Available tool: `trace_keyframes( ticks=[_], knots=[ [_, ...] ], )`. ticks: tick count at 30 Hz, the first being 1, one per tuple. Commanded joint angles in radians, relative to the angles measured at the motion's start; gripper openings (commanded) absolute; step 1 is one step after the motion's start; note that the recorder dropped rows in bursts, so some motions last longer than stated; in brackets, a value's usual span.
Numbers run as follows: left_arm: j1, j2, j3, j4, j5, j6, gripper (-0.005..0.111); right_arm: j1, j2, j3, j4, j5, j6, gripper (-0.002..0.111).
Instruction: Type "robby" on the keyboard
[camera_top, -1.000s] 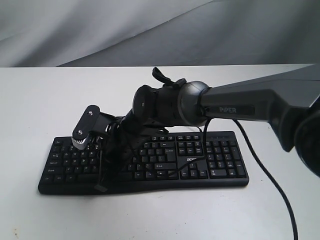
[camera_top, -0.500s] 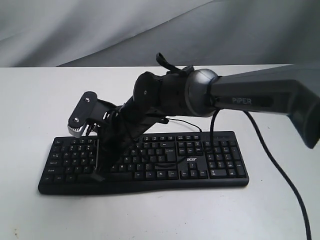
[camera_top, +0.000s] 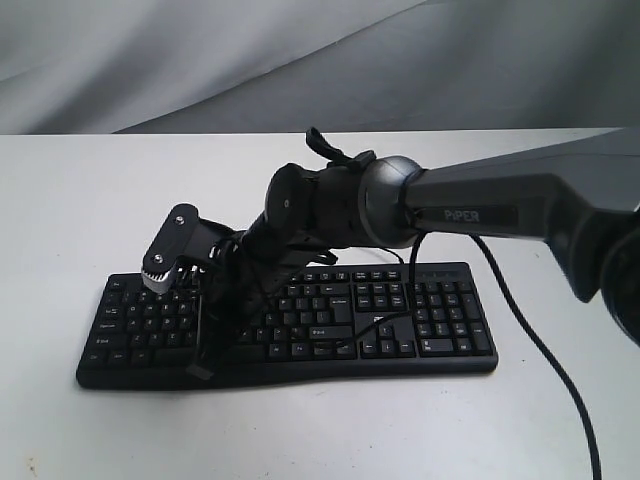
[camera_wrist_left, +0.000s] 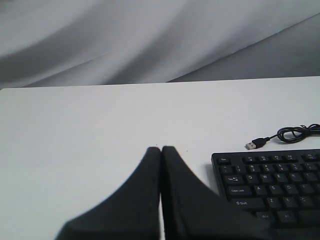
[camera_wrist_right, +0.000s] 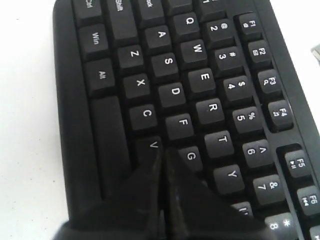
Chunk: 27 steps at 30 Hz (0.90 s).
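Note:
The black keyboard lies across the white table. My right arm reaches across its left half, and my right gripper points down at the lower key rows. In the right wrist view the right gripper is shut, empty, with its tips low over the keyboard, just past the V key and beside G. The key under the tips is hidden. My left gripper is shut on nothing, over bare table beside the keyboard's Esc corner.
The keyboard's thin USB cable lies coiled behind it, plug loose on the table. A thicker black cable hangs from my right arm across the table at the right. A grey cloth backdrop stands behind.
My right gripper was low on the keys a second ago, lifted up half a second ago, and has now come down again at nearly the same spot.

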Motion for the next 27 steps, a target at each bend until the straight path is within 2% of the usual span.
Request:
trace_keyframes(
  ticks=[1,16,27],
  knots=[
    [0.002,-0.003,0.004,-0.008,-0.005,-0.004,0.001,0.001,0.006,-0.005,0.007,0.004,0.003,0.0],
    [0.002,-0.003,0.004,-0.008,-0.005,-0.004,0.001,-0.005,-0.05,-0.012,-0.031,-0.049,0.003,0.0],
    [0.002,-0.003,0.004,-0.008,-0.005,-0.004,0.001,-0.057,0.032,-0.146,-0.031,0.074,0.006,0.0]
  ],
)
